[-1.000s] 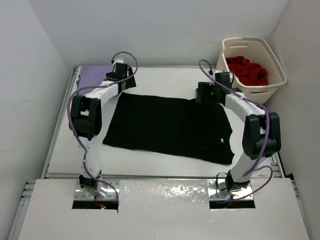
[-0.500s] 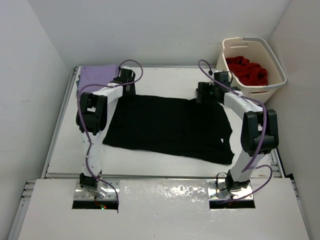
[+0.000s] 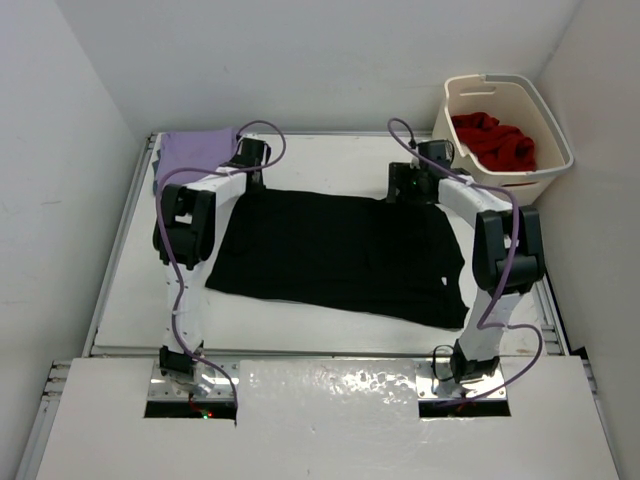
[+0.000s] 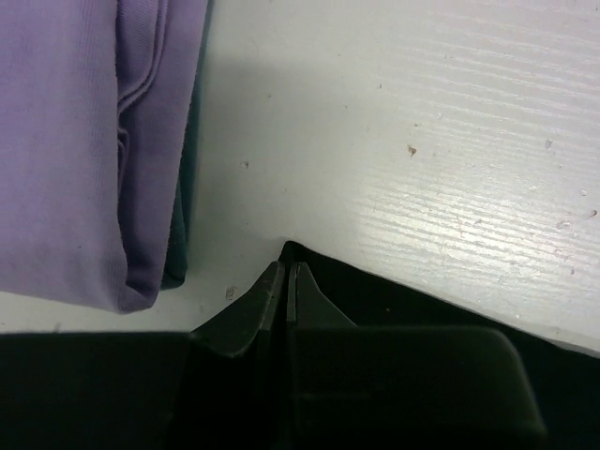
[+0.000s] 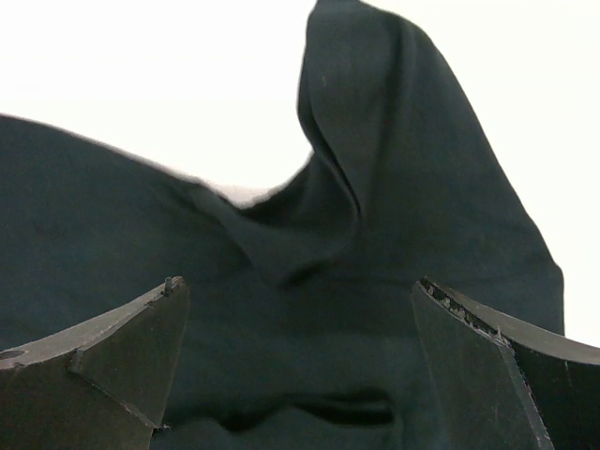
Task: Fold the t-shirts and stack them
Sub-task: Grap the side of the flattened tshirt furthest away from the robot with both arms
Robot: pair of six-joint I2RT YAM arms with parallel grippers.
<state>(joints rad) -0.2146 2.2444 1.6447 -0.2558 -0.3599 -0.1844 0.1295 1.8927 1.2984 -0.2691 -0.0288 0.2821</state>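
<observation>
Top external: black shirt [image 3: 340, 255] lies long-axis left-to-right; by the table's [image 3: 330, 150] far edge, left gripper [image 4: 285, 272] pinches its left corner, right gripper [image 5: 298, 283] gapes over the right.

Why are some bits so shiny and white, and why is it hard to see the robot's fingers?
Top view: patchy glare on the shiny near ledge. Right wrist view: the table behind the black shirt is washed out to plain white. Left wrist view: a bright sheen on the table, and the shut left gripper blends into the dark shirt corner it pinches.
</observation>
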